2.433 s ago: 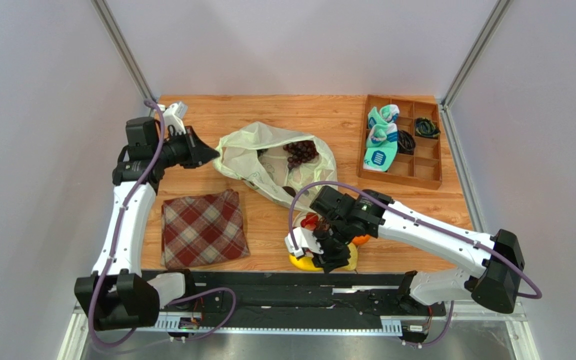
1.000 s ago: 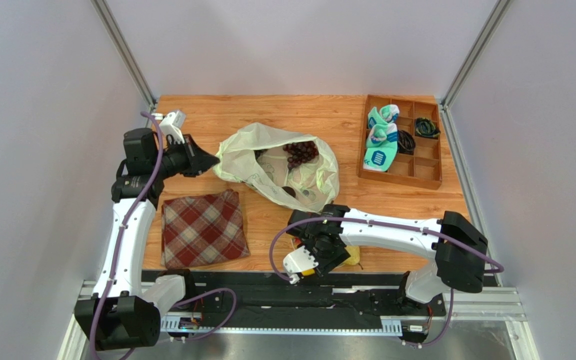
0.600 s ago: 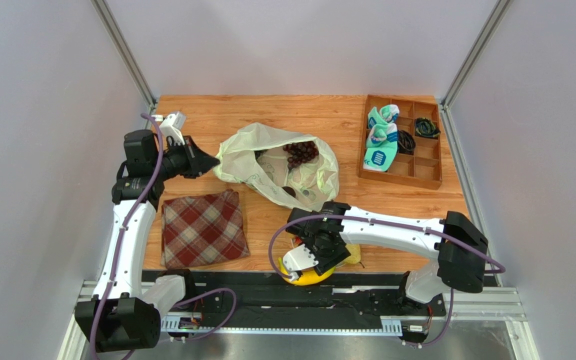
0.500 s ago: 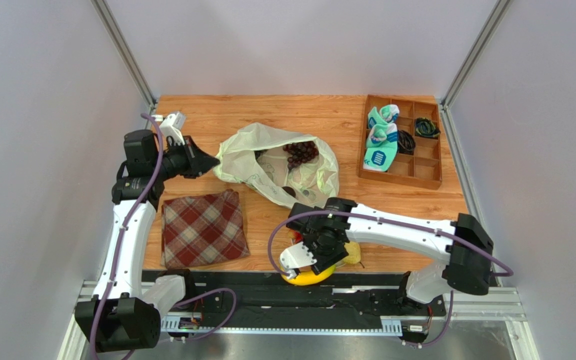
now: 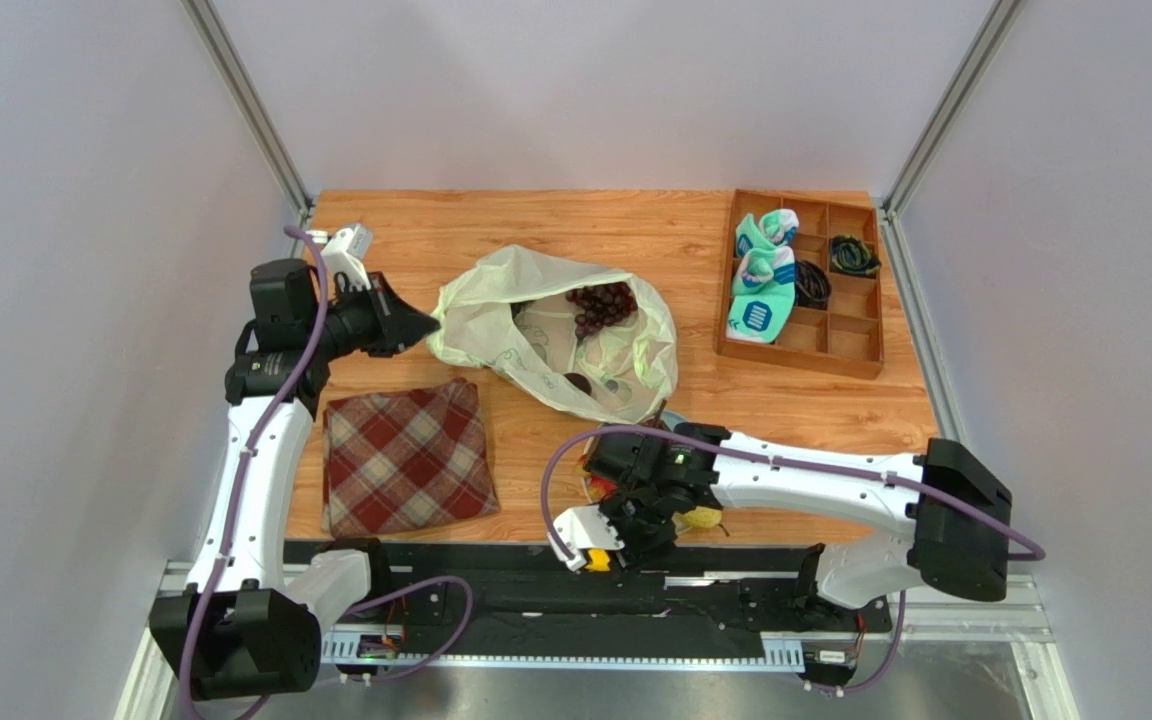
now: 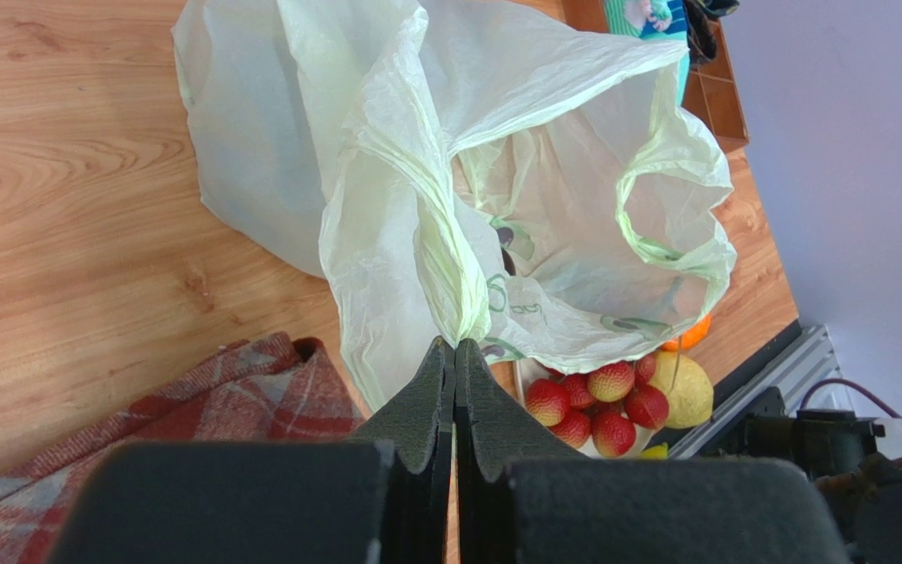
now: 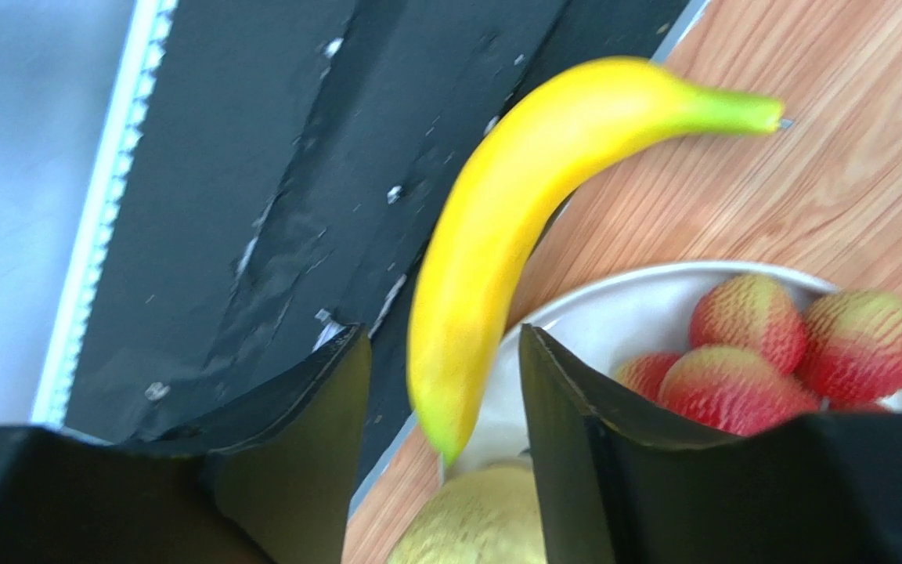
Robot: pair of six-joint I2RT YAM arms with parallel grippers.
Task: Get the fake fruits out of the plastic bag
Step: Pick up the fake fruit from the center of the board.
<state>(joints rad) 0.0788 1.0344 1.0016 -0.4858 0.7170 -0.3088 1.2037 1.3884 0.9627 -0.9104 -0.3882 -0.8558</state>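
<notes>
The plastic bag lies open at mid-table, with a dark grape bunch inside its mouth. My left gripper is shut on a bunched fold of the bag's left edge. My right gripper hovers at the table's front edge with its jaws apart. The yellow banana has its tip between them, and a gap shows on the left side. On the white plate lie several round red fruits and a yellowish pear. An orange lies in front of the bag.
A red plaid cloth lies at the front left. A wooden compartment tray with small items stands at the back right. The black base rail runs just past the front edge, under the banana's middle.
My right gripper has shifted towards the front edge and now covers most of the banana in the top view. The left arm and the bag have not moved.
</notes>
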